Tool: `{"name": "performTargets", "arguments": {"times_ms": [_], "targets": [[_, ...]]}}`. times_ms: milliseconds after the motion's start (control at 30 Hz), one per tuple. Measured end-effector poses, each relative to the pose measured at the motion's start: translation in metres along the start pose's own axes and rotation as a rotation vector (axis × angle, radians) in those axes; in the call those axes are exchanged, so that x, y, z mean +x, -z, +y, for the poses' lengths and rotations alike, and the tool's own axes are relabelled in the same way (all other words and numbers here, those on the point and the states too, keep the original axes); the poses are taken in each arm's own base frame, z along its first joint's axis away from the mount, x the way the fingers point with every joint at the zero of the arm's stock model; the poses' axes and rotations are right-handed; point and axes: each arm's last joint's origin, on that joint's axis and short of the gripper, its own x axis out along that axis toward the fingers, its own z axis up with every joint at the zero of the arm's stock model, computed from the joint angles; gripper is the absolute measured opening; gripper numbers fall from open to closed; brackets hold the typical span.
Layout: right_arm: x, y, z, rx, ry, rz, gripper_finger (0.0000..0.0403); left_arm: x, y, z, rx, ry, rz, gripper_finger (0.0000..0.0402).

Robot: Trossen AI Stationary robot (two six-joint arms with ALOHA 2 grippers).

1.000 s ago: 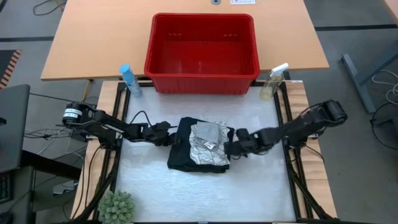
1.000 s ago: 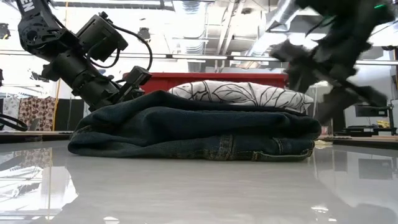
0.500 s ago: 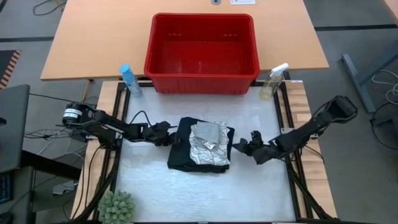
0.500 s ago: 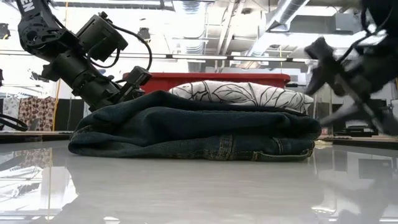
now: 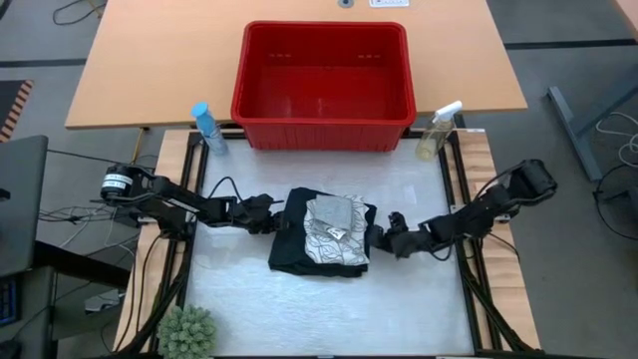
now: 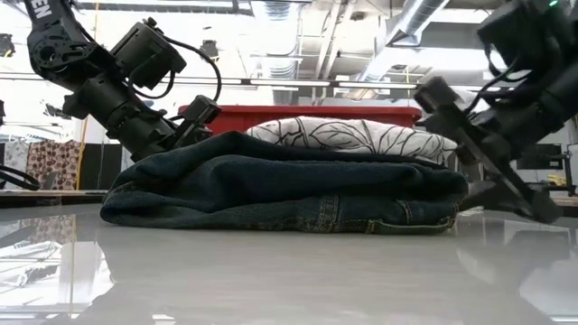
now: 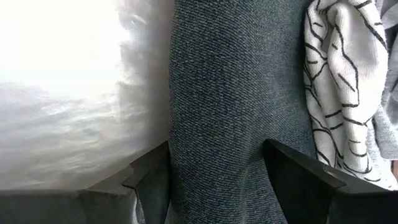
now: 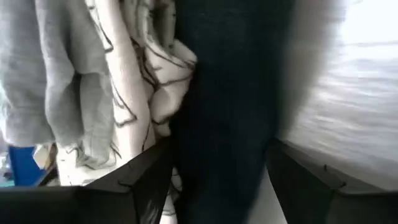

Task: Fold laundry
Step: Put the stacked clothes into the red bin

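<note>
Folded jeans (image 6: 280, 185) carry the leaf-print cloth (image 6: 348, 137), a claw at each end.

Folded dark blue-black denim jeans (image 5: 299, 249) lying flat mid-surface; white leaf-printed cloth (image 5: 334, 246) stacked on top, small grey cloth (image 5: 333, 210) toward 12 o'clock.

Both arms are built from dark, near-black segments joined by chunky rounded joints. The left arm (image 5: 169, 202) carries a white round label with dark print near its base joint, and a thin black cable loops loosely along it, arching above the wrist block in the low view. White lettering marks its upper link there (only part of it shows). The right arm (image 5: 488, 207) has the same matte black housings, with a small green light at its upper edge. Each wrist view shows two flat, dark grey angular fingers (image 7: 298, 177) with bevelled edges.
</note>
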Motion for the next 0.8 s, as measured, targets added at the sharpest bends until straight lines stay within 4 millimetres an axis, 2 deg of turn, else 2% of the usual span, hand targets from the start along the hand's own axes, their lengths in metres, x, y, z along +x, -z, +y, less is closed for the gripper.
{"name": "performTargets", "arguments": {"times_ms": [233, 500, 667, 800], "targets": [[0.020, -0.006, 0.002, -0.015, 0.042, 0.039, 0.0305, 0.000, 0.000, 0.000, -0.001, 0.001, -0.001, 0.0235], [0.048, -0.017, 0.023, -0.139, 0.081, 0.070, 0.0306, 0.000, 0.000, 0.000, -0.003, 0.001, 0.000, 0.0235], [0.064, -0.020, 0.029, -0.175, 0.145, 0.118, 0.0283, 0.000, 0.000, 0.000, 0.007, 0.003, 0.002, 0.0228], [0.076, -0.021, 0.032, -0.187, 0.155, 0.145, 0.0235, 0.000, 0.000, 0.000, 0.007, 0.004, 0.016, 0.0208]]}}
